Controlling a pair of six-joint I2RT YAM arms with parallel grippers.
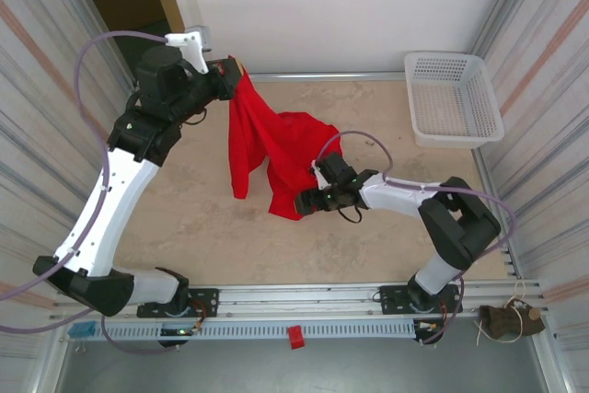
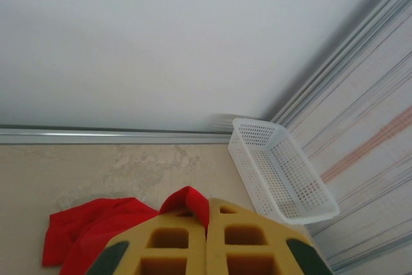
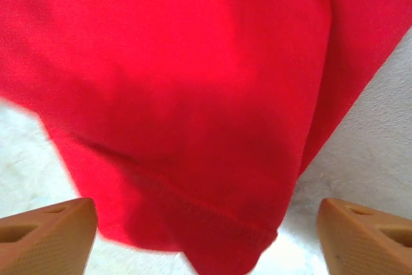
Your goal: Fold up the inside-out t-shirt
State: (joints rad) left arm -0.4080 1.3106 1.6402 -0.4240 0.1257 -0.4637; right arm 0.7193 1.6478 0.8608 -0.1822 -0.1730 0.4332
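Note:
The inside-out t-shirt (image 1: 276, 149) is bright red and hangs from my left gripper (image 1: 232, 74), which is raised at the back left and shut on a pinch of its cloth (image 2: 190, 199). The rest drapes down to the table. My right gripper (image 1: 304, 200) sits low at the shirt's lower right edge, jaws open wide. In the right wrist view a hemmed edge of the shirt (image 3: 212, 210) lies between the two orange fingertips (image 3: 45, 236), touching neither.
A white lattice basket (image 1: 453, 98) stands at the back right corner, also seen from the left wrist (image 2: 277, 172). Striped, cloth-like walls close both sides; a white wall closes the back. Beige tabletop (image 1: 184, 218) lies open at the front.

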